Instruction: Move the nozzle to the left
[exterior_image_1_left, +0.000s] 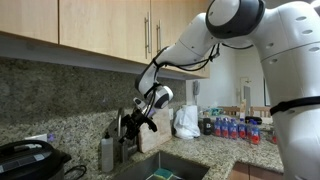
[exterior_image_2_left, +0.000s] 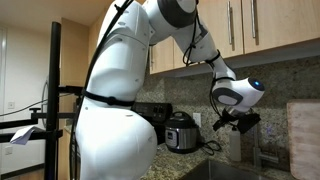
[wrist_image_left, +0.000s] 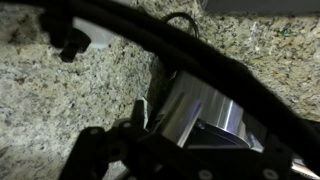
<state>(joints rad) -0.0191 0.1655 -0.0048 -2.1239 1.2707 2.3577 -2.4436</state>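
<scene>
One arm reaches down over the counter, probably so the hand can push the spout sideways. One nozzle, brushed steel, sits directly ahead of the hand; touching or just beside the fingers, cannot tell. Hand opening: fully open. One soap bottle stands just below the hand, outside its reach line.

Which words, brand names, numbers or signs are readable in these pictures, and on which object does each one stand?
No text can be read in any view.
Labels on the row of bottles on the counter: too small to read.
Front panel of the cooker: blurred.
Wrist view: no writing shows.
</scene>
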